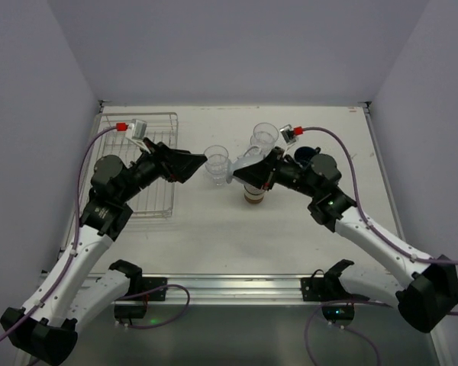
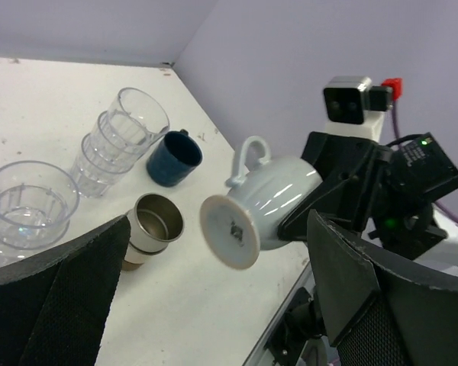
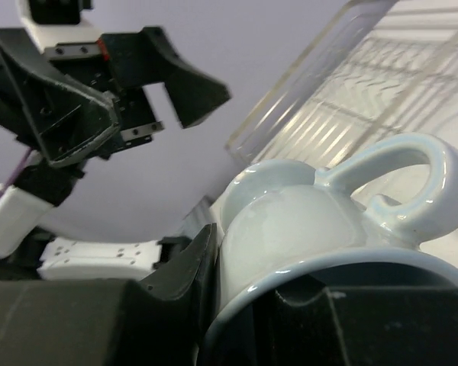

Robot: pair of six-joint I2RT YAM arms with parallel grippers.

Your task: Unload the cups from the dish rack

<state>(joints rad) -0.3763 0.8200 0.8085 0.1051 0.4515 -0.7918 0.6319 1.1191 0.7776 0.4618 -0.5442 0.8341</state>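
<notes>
White table [image 1: 214, 236] | dish rack [image 1: 154, 200] showed no cups | tumblers [image 1: 216, 162], navy mug [image 1: 305, 155], tan cup [image 1: 253, 196] out on table | pale blue cup [image 1: 240, 169] pinched aloft by right gripper [image 1: 253, 172] | left gripper [image 1: 192, 164] spread, empty | likely last: set it down

Your left arm [image 1: 76, 259] and right arm [image 1: 382, 236]: white shells on the long links, black joint housings. Beyond the mounting rail [image 1: 237, 286], each wrist carries a white camera block [image 2: 349, 99] with a red plug [image 2: 393, 85]. Purple cables [image 1: 349, 152] run back toward the rail. Black clamps [image 1: 133, 278] sit on it. Left fingers [image 2: 53, 305]: black, mesh-textured pads. Green lamp [image 2: 424, 141] lit.
</notes>
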